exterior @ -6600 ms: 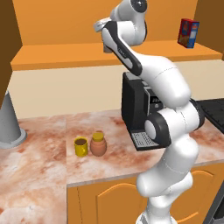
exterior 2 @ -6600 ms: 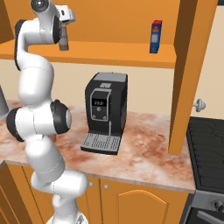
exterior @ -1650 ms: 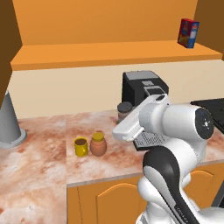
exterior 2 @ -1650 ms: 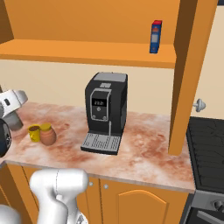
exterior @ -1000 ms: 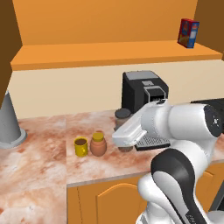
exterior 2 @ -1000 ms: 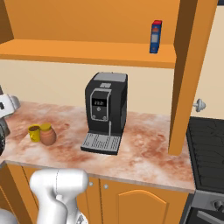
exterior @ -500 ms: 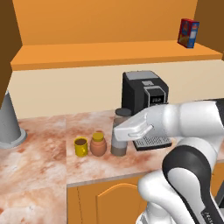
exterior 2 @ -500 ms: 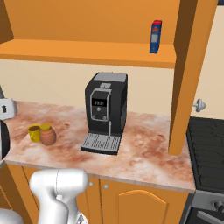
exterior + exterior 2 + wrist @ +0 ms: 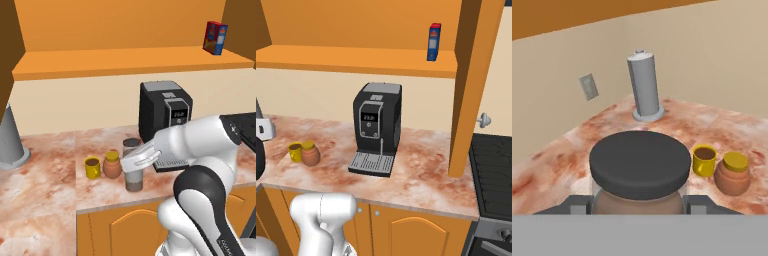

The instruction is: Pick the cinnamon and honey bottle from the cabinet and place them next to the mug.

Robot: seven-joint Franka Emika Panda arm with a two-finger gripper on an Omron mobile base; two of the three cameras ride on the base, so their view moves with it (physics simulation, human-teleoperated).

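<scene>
My gripper [image 9: 134, 165] is shut on the cinnamon [image 9: 133, 176], a slim grey-brown shaker with a dark cap [image 9: 640, 162]. The shaker stands upright, its base at or just above the counter; whether it touches I cannot tell. Just left of it sits the honey bottle [image 9: 112, 165], a round brown jar with a yellow lid. The yellow mug [image 9: 92, 167] stands left of that. In the hand view the fingers [image 9: 578, 204] flank the shaker, with the mug [image 9: 704, 160] and honey bottle [image 9: 732, 174] to its right. Above is the orange cabinet [image 9: 125, 59] shelf.
A black coffee machine [image 9: 162, 117] stands right behind the shaker. A grey paper-towel holder [image 9: 11, 140] is at the counter's left end. A red and blue box [image 9: 215, 37] sits on the shelf's right. The counter's front edge is close to the shaker.
The gripper has come down and a little left with the cinnamon, from level with the coffee machine's middle to the counter beside the honey bottle. Mug and jar have not moved.
</scene>
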